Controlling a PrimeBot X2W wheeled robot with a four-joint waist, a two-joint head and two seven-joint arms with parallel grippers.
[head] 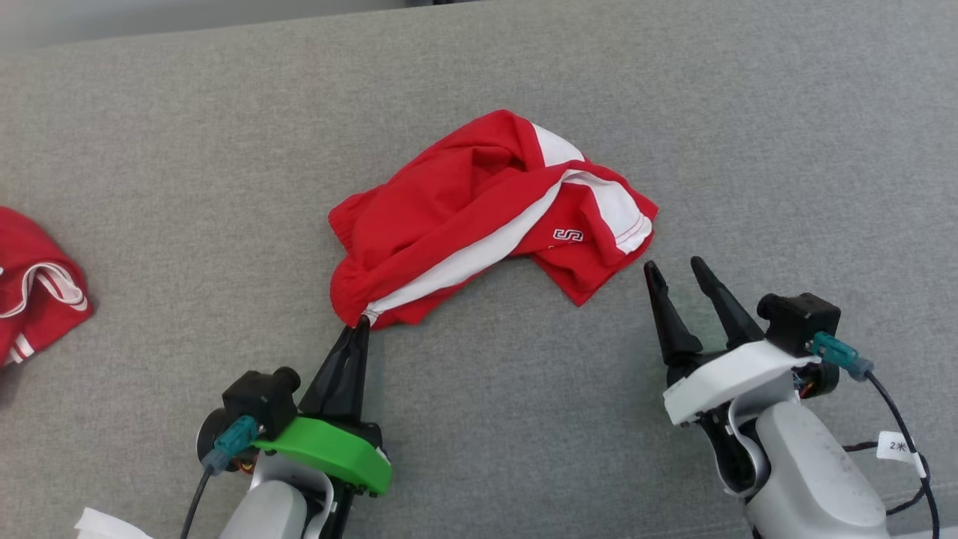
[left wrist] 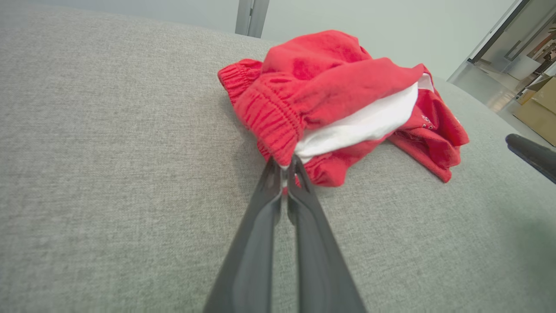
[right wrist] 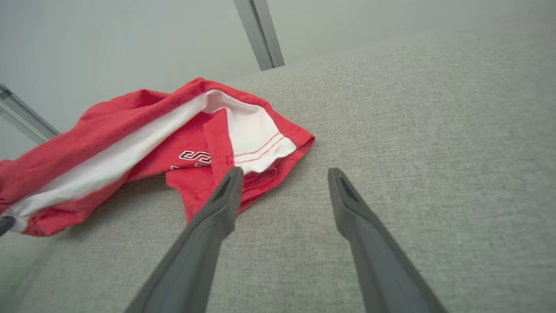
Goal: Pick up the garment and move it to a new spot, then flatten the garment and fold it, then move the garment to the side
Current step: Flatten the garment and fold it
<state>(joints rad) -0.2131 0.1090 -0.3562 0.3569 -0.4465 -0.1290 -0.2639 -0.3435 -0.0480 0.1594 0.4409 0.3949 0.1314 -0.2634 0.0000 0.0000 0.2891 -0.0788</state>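
1. Garment (head: pixel 464 217): red shorts with white side panels, lying crumpled in a heap near the middle of the gray cloth-covered desk (head: pixel 150 135).
2. Writing: a small logo (head: pixel 568 235) in white-outlined dark letters sits on the red leg nearest the right gripper. From the right wrist view I read something like "S" at its start; the rest is folded under.
3. My left gripper (head: pixel 361 323) is clenched on the near edge of the garment's elastic waistband, where the white panel meets the red. The left wrist view shows both fingers pressed together with cloth between the tips.
4. My right gripper (head: pixel 677 263) is released, fingers spread, just beside the garment's right hem and grasping nothing.
5. A white tag (head: pixel 897 446) on the right arm's cable reads "2" plus a mark I cannot make out.
6. A second red-and-white garment (head: pixel 34 292) lies at the desk's far left, well apart.
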